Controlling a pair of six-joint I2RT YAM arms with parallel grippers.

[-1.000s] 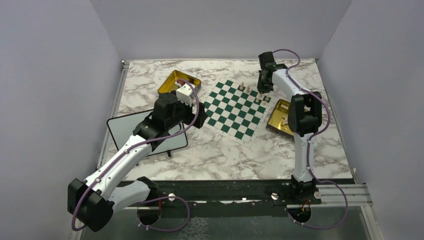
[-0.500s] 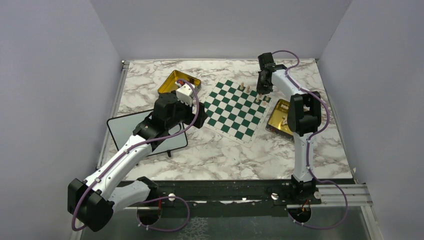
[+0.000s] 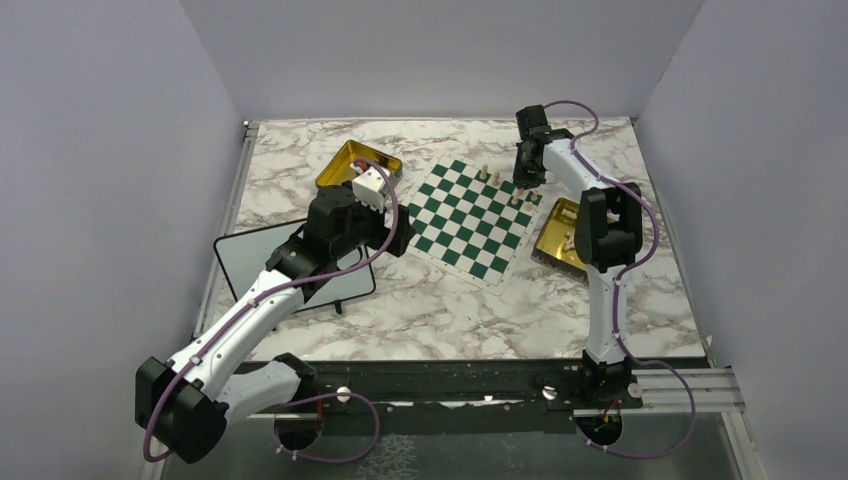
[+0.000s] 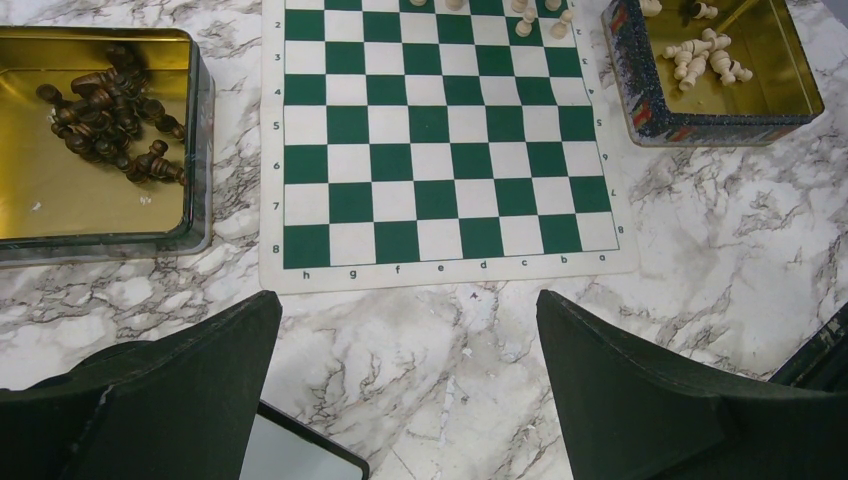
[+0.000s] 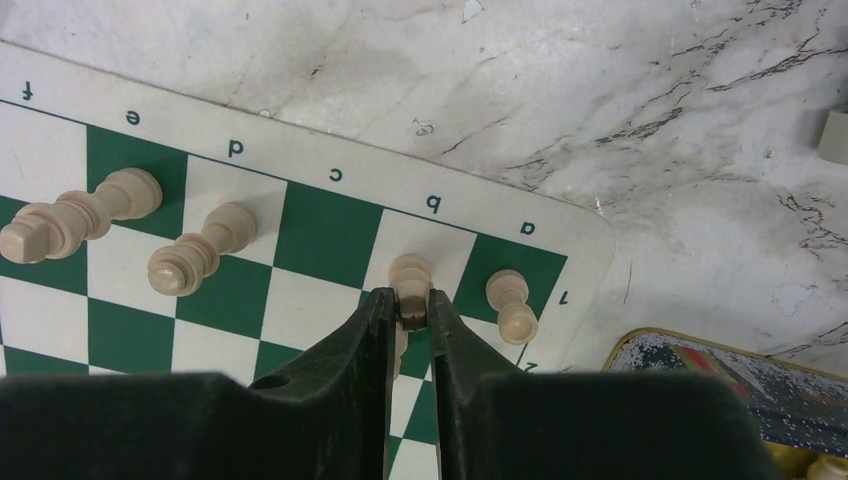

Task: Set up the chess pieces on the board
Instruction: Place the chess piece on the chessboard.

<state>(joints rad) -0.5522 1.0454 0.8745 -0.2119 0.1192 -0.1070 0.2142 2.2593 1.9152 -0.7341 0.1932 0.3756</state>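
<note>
You will find hardly any change: in the top view, the black two-finger right gripper [image 3: 523,183], upper right of centre, has stayed almost in place, above the far-right corner of the flat green-and-white checked board [image 3: 460,215].

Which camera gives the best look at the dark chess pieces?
The left wrist view: the dark chess pieces lie heaped in the gold tin beside the board, shapes distinct. The top external view shows that tin but the pieces are too small to make out. The right wrist view misses them entirely.
</note>
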